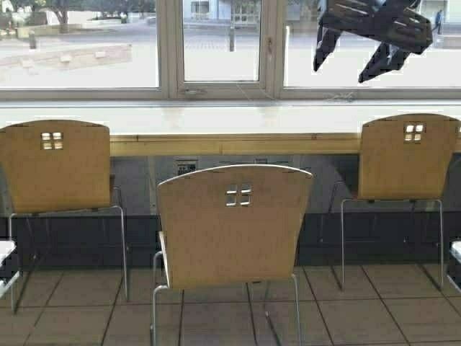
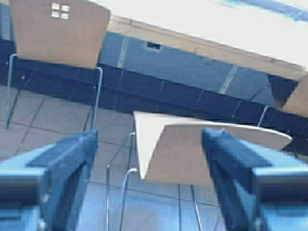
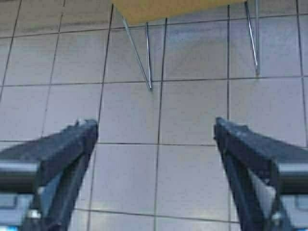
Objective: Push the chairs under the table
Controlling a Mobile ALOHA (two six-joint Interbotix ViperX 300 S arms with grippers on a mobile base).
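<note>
Three light tan chairs face the long table under the window. The middle chair stands pulled out from the table, closest to me. The left chair and the right chair stand close against the table's edge. My left gripper is open and empty in the air, and the middle chair shows between its fingers, farther off. My right gripper is open and empty above the floor tiles, with a chair's tan underside and chrome legs ahead of it.
My right gripper shows at the upper right of the high view, dark against the window. Tiled floor lies around the chairs. A dark tiled wall runs under the table.
</note>
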